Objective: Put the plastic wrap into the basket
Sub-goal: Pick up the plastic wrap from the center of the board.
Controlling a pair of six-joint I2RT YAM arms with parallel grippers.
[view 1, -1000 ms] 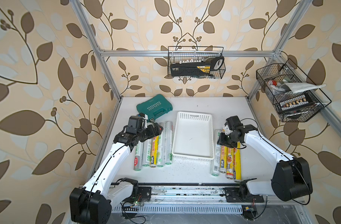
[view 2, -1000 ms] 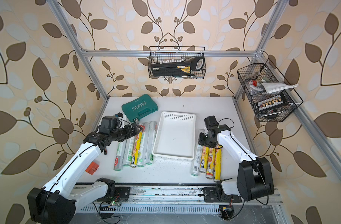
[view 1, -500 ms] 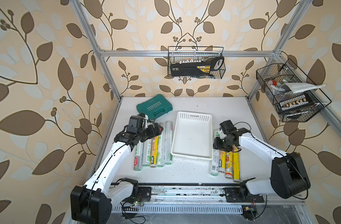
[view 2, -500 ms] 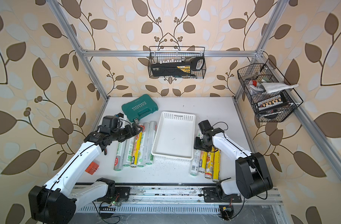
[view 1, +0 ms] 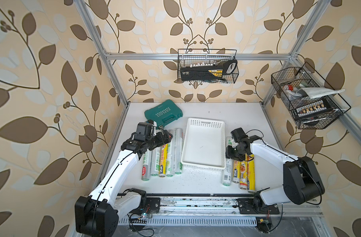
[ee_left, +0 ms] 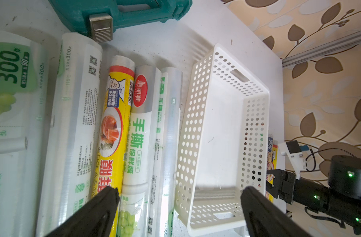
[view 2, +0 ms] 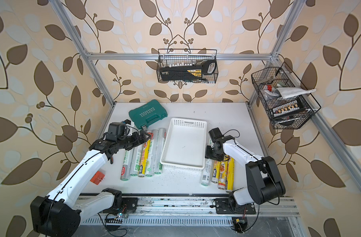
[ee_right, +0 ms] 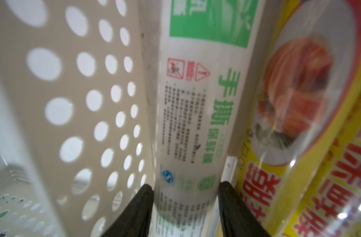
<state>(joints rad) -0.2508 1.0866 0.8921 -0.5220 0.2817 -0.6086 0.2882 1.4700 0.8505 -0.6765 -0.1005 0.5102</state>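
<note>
The white perforated basket (view 1: 205,121) (view 2: 184,121) lies empty in mid-table. Several plastic wrap rolls (view 1: 165,156) (view 2: 142,158) lie side by side to its left, yellow and silvery-white. More rolls (view 1: 240,172) (view 2: 220,170) lie on its right. My left gripper (view 1: 168,136) (ee_left: 179,190) hangs open above the far ends of the left rolls, holding nothing. My right gripper (view 1: 229,151) (ee_right: 184,187) is down over the white green-printed roll (ee_right: 196,112) (view 1: 227,172) beside the basket wall (ee_right: 72,102). Its jaws stand open on either side of that roll, close against it.
A teal tool case (view 1: 163,114) lies at the back left, just behind the left rolls. Two black wire baskets hang on the walls, one at the back (view 1: 207,68) and one on the right (view 1: 306,98). A small orange piece (view 2: 97,178) lies past the table's left edge.
My right gripper has moved nearer and leftward, down onto the roll beside the basket, and its jaws have widened. The left arm has stayed in place.
</note>
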